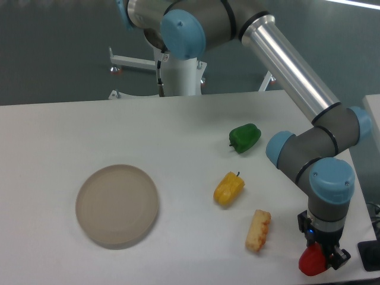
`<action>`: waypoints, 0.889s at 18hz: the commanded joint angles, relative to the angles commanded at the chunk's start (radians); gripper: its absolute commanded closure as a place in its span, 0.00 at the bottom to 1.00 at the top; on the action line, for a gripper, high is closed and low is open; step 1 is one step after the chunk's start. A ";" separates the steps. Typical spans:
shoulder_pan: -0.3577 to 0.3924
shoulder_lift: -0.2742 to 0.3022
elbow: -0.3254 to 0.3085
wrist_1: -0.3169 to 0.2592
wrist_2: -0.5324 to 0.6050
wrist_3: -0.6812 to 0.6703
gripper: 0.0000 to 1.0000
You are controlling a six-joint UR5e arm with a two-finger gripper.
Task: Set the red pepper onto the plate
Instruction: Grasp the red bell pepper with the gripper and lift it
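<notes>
The red pepper [310, 262] is small and glossy, at the front right corner of the table. My gripper [328, 254] points down at a tilt onto it. Its dark fingers close around the pepper's right side, and the pepper sticks out to the left of them. I cannot tell whether the pepper rests on the table or hangs above it. The plate [117, 205] is a round beige-grey disc lying flat at the front left, far from the gripper, with nothing on it.
A yellow pepper [228, 189] and a pale yellow-orange oblong piece [258, 230] lie between the gripper and the plate. A green pepper [244, 138] lies further back. The table's right edge runs close beside the gripper, with a dark object [370, 254] past it.
</notes>
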 joint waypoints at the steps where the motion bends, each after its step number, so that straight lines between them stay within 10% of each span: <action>1: 0.000 0.000 -0.002 0.000 0.000 0.000 0.56; 10: -0.015 0.050 -0.037 -0.063 -0.028 -0.049 0.56; 16: -0.026 0.234 -0.248 -0.089 -0.115 -0.142 0.56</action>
